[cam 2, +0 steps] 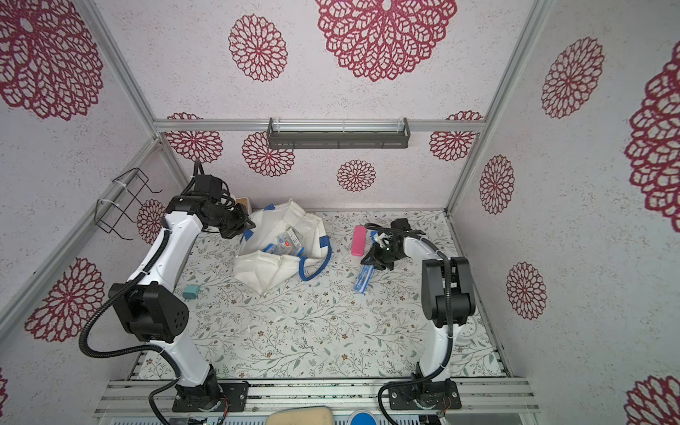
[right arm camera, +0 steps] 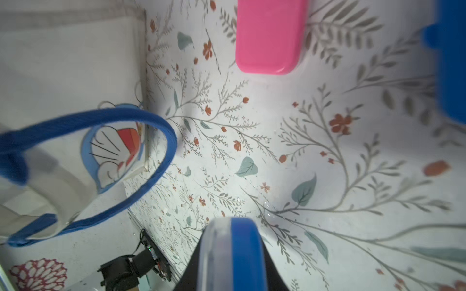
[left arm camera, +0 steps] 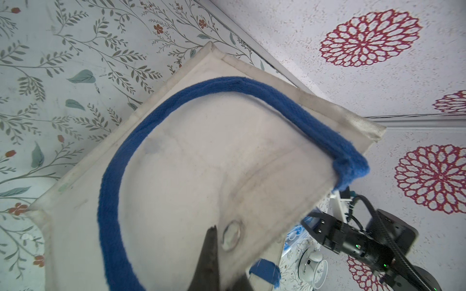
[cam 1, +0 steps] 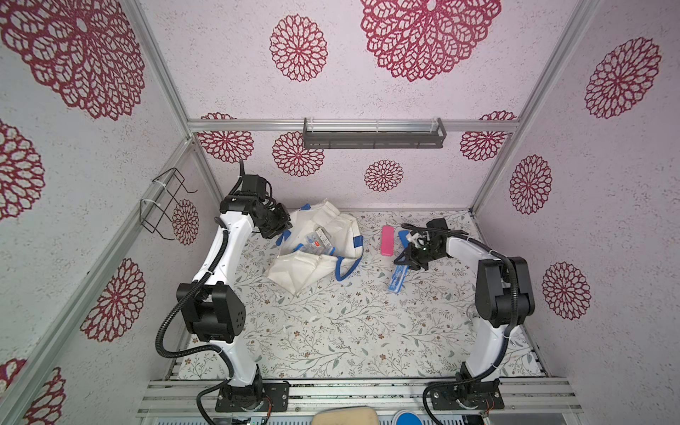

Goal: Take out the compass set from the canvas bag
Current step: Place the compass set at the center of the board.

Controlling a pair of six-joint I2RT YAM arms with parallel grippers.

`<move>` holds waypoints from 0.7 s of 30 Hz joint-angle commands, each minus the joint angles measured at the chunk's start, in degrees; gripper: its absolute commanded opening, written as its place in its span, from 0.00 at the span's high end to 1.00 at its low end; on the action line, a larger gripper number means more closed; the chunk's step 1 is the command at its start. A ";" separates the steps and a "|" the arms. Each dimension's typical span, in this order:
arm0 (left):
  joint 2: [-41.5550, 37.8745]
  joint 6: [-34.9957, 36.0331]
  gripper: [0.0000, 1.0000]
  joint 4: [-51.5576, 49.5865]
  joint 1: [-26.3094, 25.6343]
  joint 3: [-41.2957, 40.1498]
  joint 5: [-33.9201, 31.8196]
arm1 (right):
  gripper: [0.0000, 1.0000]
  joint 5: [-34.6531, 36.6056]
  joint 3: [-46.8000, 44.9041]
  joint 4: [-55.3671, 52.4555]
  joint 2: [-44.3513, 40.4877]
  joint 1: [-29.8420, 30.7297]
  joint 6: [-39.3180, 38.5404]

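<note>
**Compass set out of the bag, in the right tool's grip**

We're taking the compass set [cam 1: 397, 281] to be the long clear case w/ blue edging. It's sitting at approx. 2 o'clock on the counter [cam 1: 331, 331], well apart from the canvas bag [cam 1: 301, 270] at 11 o'clock, so it's already outside the bag.

We're judging it light and stiff, hard plastic. It's smooth, so prob. slippery under the pads, and the clear lid may be cracking or popping if squeezed hard. Best hold, we're thinking, is across the narrow width, flat faces btwn the pads, w/ moderate force.

The right tool [cam 1: 406, 262] is doing about that. Its jaws are nearly together, clamped on the case's 12 o'clock end. The right wrist view is showing the blue-and-clear edge wedged btwn the two dark fingers [right arm camera: 274, 279]. We can't tell whether the case's lower end is touching the counter or hanging just above it. A pink case [cam 1: 387, 241] is lying just beside, at 1 o'clock, untouched.

The left tool [cam 1: 282, 231] is sitting at 10 o'clock at the bag's rim. Its jaws are fully together, pinching the canvas near a blue strap tab [cam 1: 284, 238]. The left wrist view is showing the fabric wall standing up against one dark finger [left arm camera: 209, 254]. The bag is looking soft and floppy, and other small cases [cam 1: 312, 243] are lying in its open mouth.
</note>
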 commanded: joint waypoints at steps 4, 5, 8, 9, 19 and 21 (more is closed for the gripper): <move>-1.87 2.21 1.00 -0.66 -1.01 1.85 3.79 | 0.75 1.39 5.18 -2.44 5.88 3.47 -4.92; -1.71 2.38 1.00 -0.81 -1.43 1.95 3.90 | 0.75 1.49 6.02 -3.02 6.90 3.97 -5.45; -1.39 2.92 1.00 -0.86 -2.80 2.25 4.43 | 0.74 2.47 7.88 -3.97 8.79 4.70 -6.11; -1.37 3.00 1.00 -0.70 -3.11 2.30 4.64 | 0.73 2.94 8.18 -3.99 9.06 4.72 -6.17; -0.54 3.20 1.00 1.52 -6.09 2.29 6.95 | 0.35 12.27 9.38 -2.41 4.94 2.30 -0.85; -0.44 3.35 1.00 1.48 -6.29 2.48 7.31 | 0.37 15.18 9.18 -2.34 2.35 1.42 1.96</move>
